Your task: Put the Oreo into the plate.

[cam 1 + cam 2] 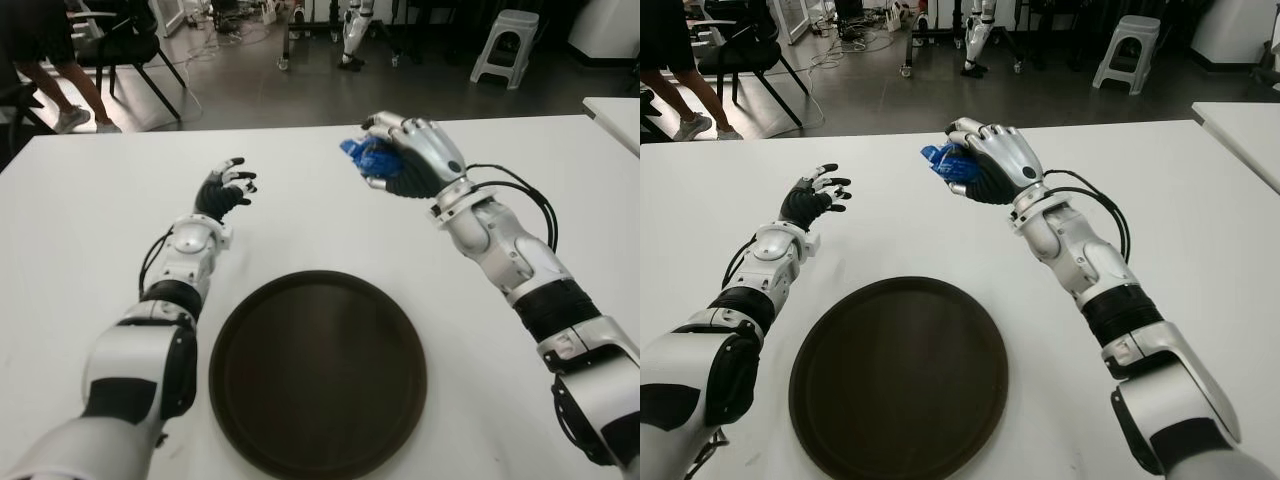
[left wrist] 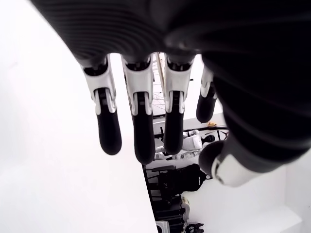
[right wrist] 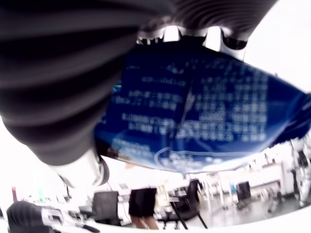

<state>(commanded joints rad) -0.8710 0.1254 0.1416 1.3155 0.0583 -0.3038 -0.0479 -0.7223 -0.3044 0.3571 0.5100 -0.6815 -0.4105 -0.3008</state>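
Observation:
A blue Oreo packet (image 1: 366, 156) is held above the far part of the white table, with my right hand (image 1: 405, 155) shut around it. The right wrist view shows the blue wrapper (image 3: 204, 116) pressed against the palm under curled fingers. A dark brown round plate (image 1: 318, 372) lies on the table near the front edge, nearer to me than the packet and a little to its left. My left hand (image 1: 225, 190) shows to the left of the plate, farther back, fingers spread and holding nothing.
The white table (image 1: 90, 210) stretches across the view. Beyond its far edge are a grey floor, a black chair (image 1: 125, 50), a white stool (image 1: 505, 45) and a person's legs (image 1: 65, 85). Another white table corner (image 1: 615, 115) shows at the far right.

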